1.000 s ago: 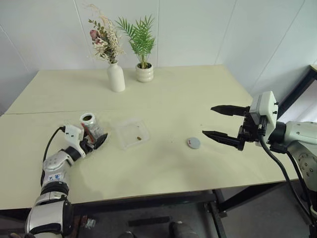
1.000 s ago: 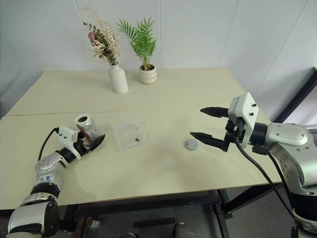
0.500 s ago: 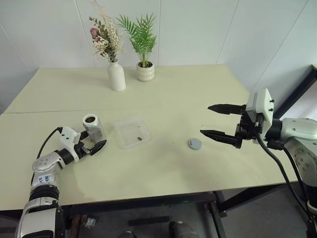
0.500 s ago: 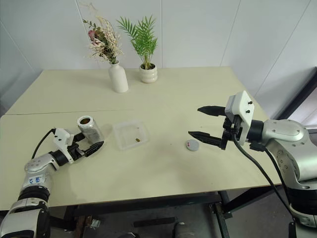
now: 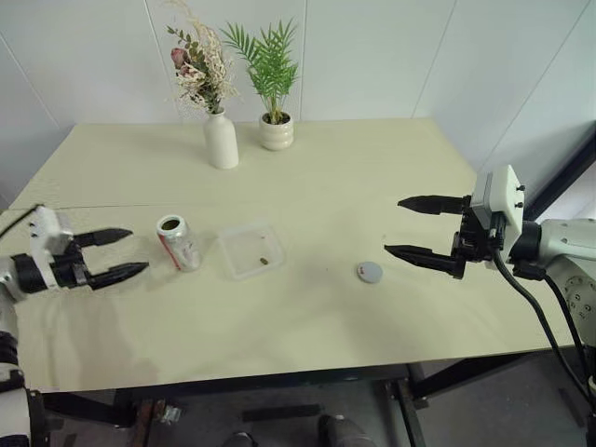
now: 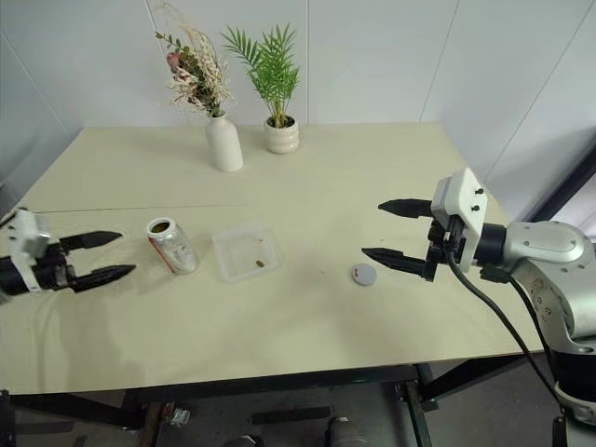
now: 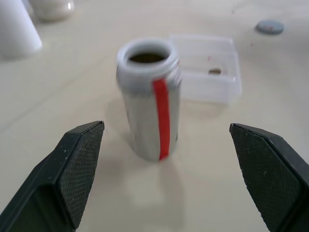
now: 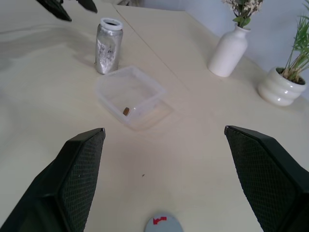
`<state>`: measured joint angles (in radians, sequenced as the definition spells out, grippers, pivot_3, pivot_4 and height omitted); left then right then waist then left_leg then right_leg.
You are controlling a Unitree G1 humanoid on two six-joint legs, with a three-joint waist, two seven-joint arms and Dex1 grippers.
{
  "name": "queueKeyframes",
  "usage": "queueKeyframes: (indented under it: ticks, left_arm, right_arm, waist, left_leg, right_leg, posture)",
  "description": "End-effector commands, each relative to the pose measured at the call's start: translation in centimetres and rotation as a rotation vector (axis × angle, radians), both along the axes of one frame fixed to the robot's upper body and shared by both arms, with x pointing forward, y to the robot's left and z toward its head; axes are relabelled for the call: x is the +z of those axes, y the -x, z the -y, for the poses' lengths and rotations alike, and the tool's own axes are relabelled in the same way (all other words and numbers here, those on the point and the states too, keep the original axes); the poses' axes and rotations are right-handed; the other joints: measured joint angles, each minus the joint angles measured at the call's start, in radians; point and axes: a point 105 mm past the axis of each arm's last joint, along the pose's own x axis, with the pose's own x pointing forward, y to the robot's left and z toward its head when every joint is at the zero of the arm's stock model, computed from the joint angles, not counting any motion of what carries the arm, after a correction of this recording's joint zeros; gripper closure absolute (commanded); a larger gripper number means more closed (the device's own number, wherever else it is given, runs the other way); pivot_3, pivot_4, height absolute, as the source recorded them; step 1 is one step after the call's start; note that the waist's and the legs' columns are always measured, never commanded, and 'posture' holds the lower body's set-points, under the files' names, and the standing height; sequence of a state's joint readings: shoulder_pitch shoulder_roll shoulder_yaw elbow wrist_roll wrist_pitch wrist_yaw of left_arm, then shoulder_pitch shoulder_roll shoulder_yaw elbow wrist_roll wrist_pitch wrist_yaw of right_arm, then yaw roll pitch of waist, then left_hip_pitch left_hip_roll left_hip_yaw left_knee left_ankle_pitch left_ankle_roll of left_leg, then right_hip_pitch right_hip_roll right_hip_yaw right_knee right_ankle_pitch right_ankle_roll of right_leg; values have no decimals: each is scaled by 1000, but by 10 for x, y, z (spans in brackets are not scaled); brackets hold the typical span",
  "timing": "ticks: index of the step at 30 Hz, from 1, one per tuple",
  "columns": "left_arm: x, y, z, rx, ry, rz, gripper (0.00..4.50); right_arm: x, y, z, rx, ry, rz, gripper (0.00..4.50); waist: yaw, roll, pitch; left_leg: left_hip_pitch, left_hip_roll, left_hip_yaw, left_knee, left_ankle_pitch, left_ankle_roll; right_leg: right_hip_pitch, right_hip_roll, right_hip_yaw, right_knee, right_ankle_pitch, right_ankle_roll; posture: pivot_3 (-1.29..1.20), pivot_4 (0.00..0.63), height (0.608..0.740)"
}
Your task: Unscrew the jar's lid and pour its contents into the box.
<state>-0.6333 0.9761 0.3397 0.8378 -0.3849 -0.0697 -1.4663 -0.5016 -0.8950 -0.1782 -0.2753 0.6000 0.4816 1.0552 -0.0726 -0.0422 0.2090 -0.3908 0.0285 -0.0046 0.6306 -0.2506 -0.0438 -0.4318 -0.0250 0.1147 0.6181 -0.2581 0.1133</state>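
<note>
The jar point(image 5: 177, 243), a silver-grey can with a red stripe, stands upright and open-topped on the table, just left of the box point(image 5: 233, 244). In this clear shallow tray lies a tiny dark bit, the contents point(image 5: 264, 260). The lid point(image 5: 370, 272), a flat grey disc, rests on the table right of the box. My left gripper point(image 5: 138, 250) hovers open to the left of the jar, apart from it and pointing at it. Beyond the lid on the right, my right gripper point(image 5: 392, 225) hangs open above the table, holding nothing.
A white vase point(image 5: 220, 140) with dried flowers and a round white plant pot point(image 5: 276, 133) stand at the back of the table. A seam crosses the table's left half behind the jar. The table's front edge runs close below both arms.
My left gripper has let go of the jar and drawn back to the left and upward. The jar, tilted in the grip before, now stands upright alone. The right gripper has stayed put.
</note>
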Motion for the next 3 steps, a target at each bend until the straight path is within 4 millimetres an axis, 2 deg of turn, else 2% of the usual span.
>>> queueKeyframes:
  ticks: [1,3]
  left_arm:
    - [16,7,0,-80,10,79,57]
    - [18,7,3,-116,20,82,57]
  right_arm:
    - [18,6,7,-14,11,87,318]
    - [18,4,11,-19,21,91,318]
  waist:
    - [-4,0,0]
    - [-6,0,0]
  left_leg:
    - [0,0,0,0,0,0]
    - [0,1,0,0,0,0]
  right_leg:
    - [0,0,0,0,0,0]
    - [0,1,0,1,0,0]
  posture:
    - [0,150,740]
    - [0,150,740]
